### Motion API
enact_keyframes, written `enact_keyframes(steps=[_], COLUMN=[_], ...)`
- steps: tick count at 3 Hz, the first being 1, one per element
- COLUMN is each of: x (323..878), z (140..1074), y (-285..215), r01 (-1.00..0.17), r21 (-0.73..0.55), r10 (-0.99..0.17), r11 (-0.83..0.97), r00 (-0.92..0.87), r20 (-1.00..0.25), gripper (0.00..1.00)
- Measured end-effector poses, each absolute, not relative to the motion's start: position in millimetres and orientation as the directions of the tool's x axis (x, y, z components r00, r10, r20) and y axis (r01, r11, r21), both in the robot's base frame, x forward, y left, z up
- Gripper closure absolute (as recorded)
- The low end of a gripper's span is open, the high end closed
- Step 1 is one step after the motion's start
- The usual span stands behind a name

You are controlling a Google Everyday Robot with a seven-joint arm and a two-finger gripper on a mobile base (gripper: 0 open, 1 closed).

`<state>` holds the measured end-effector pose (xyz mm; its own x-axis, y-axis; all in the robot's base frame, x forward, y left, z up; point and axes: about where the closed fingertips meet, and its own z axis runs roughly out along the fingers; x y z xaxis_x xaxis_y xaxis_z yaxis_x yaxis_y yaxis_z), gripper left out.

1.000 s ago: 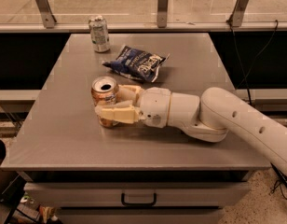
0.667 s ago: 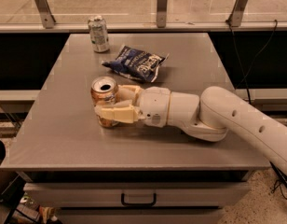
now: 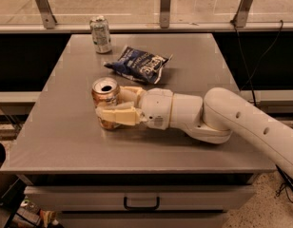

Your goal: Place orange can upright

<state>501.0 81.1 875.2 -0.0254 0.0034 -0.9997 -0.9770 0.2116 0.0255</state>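
The orange can (image 3: pixel 105 97) stands upright on the grey table (image 3: pixel 65 137), left of the middle, its silver pull-tab top facing up. My gripper (image 3: pixel 116 106) reaches in from the right, low over the table, with one cream finger (image 3: pixel 119 115) in front of the can and the other behind it. The fingers are open around the can's body and do not grip it. The lower front of the can is hidden behind the near finger.
A green-and-white can (image 3: pixel 101 33) stands upright at the table's far left edge. A dark blue chip bag (image 3: pixel 138 63) lies just behind the gripper. My white arm (image 3: pixel 222 118) stretches across the table's right half. A drawer with a handle (image 3: pixel 141 203) sits below the front edge.
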Motion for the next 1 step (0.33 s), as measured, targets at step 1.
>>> enact_keyframes(steps=[1], x=[500.1], z=[875.8], y=[83.1], r01=[-0.978], r21=[0.024], r10=[0.003], r11=[0.208], r00=[-0.024], r20=[-1.000], gripper=[0.12])
